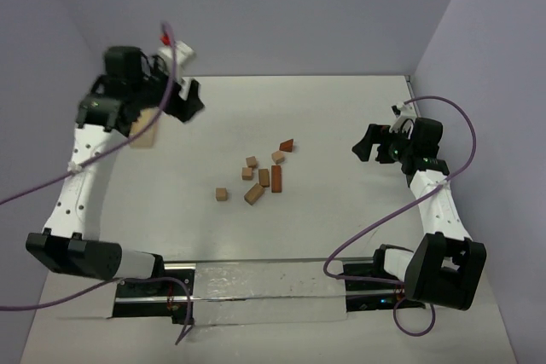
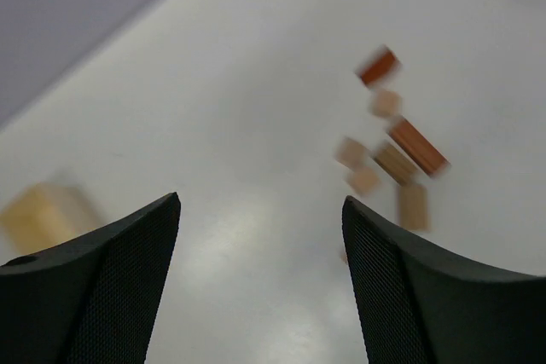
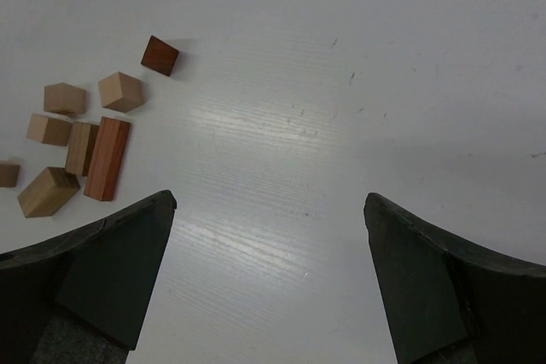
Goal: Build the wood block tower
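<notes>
With no tower begun, the left end effector [image 2: 260, 200] and right end effector [image 3: 270, 198] gape empty either side of the scattered small tan-and-reddish wooden blocks [image 1: 264, 177]; grasping one likely comes next.

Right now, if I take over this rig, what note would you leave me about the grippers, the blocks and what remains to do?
Left gripper: open, empty, above the far left of the table, near a pale wooden box.
Right gripper: open, empty, on the right side.
Wood blocks: eight, lying loose in a cluster at mid-table, none on top of another.
Done: nothing stacked yet.
Left: choose a base block, then stack the others on it one by one.
</notes>
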Robot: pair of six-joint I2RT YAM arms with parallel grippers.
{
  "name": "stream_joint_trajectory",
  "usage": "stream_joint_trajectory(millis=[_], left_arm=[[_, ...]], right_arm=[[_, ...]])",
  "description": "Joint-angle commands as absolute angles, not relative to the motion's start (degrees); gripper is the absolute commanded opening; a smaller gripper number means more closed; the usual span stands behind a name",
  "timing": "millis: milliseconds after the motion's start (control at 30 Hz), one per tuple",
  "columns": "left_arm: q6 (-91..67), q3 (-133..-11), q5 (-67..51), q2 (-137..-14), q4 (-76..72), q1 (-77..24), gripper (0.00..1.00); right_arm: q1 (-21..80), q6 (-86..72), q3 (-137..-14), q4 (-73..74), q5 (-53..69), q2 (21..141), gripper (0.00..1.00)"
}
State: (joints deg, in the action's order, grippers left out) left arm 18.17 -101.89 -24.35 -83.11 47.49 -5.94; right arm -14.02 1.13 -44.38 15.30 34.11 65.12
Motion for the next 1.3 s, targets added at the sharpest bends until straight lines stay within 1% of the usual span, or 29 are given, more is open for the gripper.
stream_joint_trajectory(millis=[0, 100, 233, 267, 300, 333, 433, 467, 533, 600, 733, 833, 1033, 1167, 1200, 1233, 1267], left_arm=[[14.2, -82.1, -20.0, -78.8, 41.7, -18.9, 0.81], [10.4, -73.4, -12.2, -77.6, 36.7, -31.1, 0.75], [4.0, -68.8, -4.9, -81.3, 32.7, -42.2, 0.62], [3.0, -68.5, -4.7, -82.4, 32.1, -43.4, 0.61], [1.9, -68.7, -4.7, -83.8, 31.7, -44.1, 0.56], [0.4, -69.5, -5.1, -85.4, 31.4, -44.5, 0.55], [-6.9, -73.5, -6.2, -93.0, 32.1, -45.4, 0.49], [-8.9, -75.0, -4.7, -94.8, 32.2, -46.0, 0.46], [-14.0, -78.3, -2.2, -98.0, 32.5, -47.3, 0.44], [-17.5, -81.1, 1.9, -102.0, 33.8, -48.2, 0.43], [-20.1, -86.8, 3.2, -108.5, 36.5, -49.0, 0.41], [-20.2, -88.9, 5.5, -110.2, 36.8, -48.9, 0.40], [-18.6, -92.0, 4.8, -112.7, 38.3, -48.5, 0.42], [-16.8, -81.7, 4.1, -107.3, 36.6, -47.5, 0.45], [-16.2, -80.9, 3.8, -105.9, 36.2, -47.4, 0.46], [-15.3, -76.3, 3.5, -103.9, 35.9, -46.9, 0.48], [-14.7, -76.2, 3.7, -103.0, 36.0, -46.8, 0.49]], right_arm=[[-14.1, 1.0, -47.0, 15.1, 34.3, 63.8, 1.00], [-14.1, 0.7, -46.8, 14.6, 33.5, 63.7, 1.00], [-14.2, -0.4, -47.0, 13.8, 32.2, 64.4, 1.00], [-14.2, -1.7, -47.0, 13.8, 31.9, 64.5, 1.00], [-14.2, -1.9, -47.1, 13.7, 31.6, 64.5, 1.00], [-14.2, -2.0, -47.1, 13.7, 31.1, 64.5, 1.00], [-14.3, -2.5, -46.6, 13.0, 29.3, 63.4, 1.00], [-14.3, -2.5, -46.2, 12.8, 28.9, 63.2, 1.00], [-14.2, -2.5, -46.2, 12.8, 28.7, 63.0, 1.00], [-14.4, -2.6, -46.2, 12.9, 28.5, 63.1, 1.00], [-14.3, -2.5, -46.2, 13.0, 28.7, 63.6, 1.00], [-14.3, -2.5, -46.1, 12.7, 28.7, 63.8, 1.00], [-14.2, -2.5, -46.3, 12.9, 28.9, 64.9, 1.00], [-14.3, -2.0, -46.4, 13.1, 28.5, 64.9, 1.00], [-14.3, -1.9, -46.3, 13.1, 28.4, 64.9, 1.00], [-14.3, -2.0, -46.3, 12.8, 28.5, 64.9, 1.00], [-14.3, -2.1, -46.3, 12.7, 28.7, 65.0, 1.00]])
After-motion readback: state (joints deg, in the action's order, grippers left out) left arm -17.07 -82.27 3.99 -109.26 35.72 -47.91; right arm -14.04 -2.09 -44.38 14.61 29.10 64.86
